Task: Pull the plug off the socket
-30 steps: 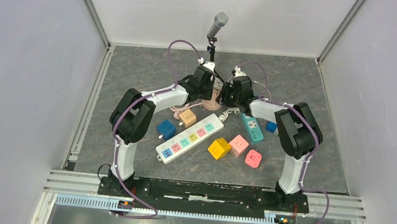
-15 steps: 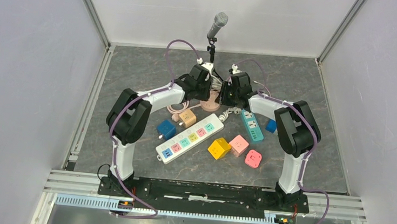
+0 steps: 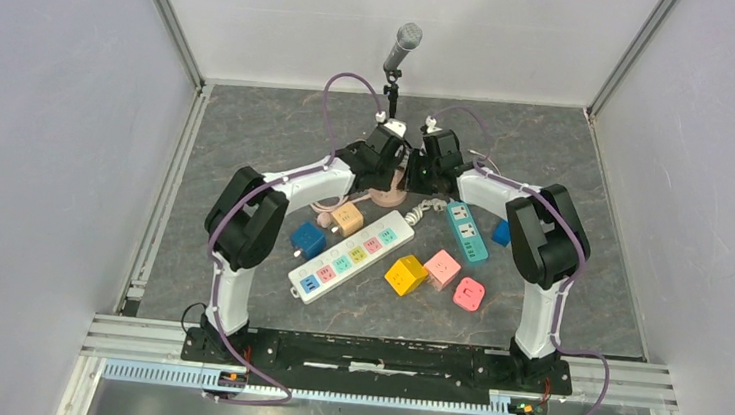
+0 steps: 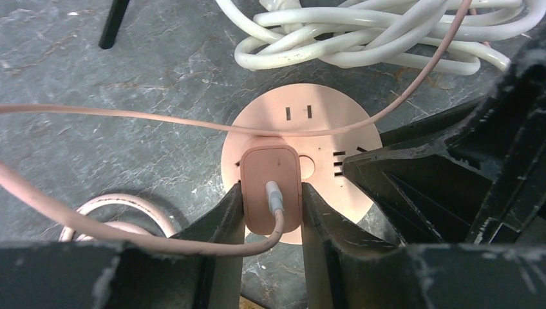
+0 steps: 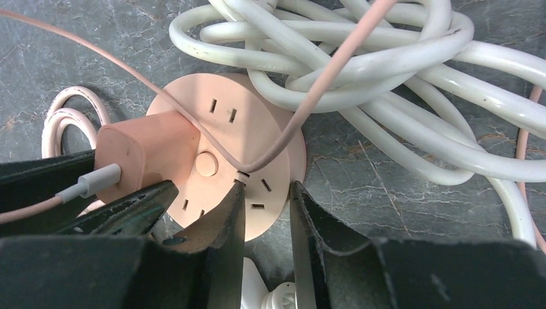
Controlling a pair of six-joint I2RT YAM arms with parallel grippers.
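Observation:
A pink plug point(image 4: 271, 190) with a thin pink cable sits in a round pink socket point(image 4: 302, 122) on the grey floor. My left gripper point(image 4: 271, 212) is shut on the plug, one finger on each side. My right gripper point(image 5: 265, 206) is partly open around the near rim of the socket point(image 5: 225, 129), right beside the plug point(image 5: 145, 154). In the top view both grippers, left point(image 3: 385, 164) and right point(image 3: 419, 170), meet over the socket point(image 3: 388, 195) at the back centre. The plug is hidden there.
A coiled white cable point(image 5: 360, 58) lies against the socket's far side. A microphone stand point(image 3: 396, 64) stands just behind. Nearer lie a white power strip point(image 3: 351, 254), a teal strip point(image 3: 466, 232) and blue point(image 3: 307, 239), tan point(image 3: 346, 218), yellow point(image 3: 405, 273) and pink point(image 3: 441, 268) cube adapters.
Both wrists have moved closer together over the socket. The left gripper has shifted right and the right gripper slightly back and left.

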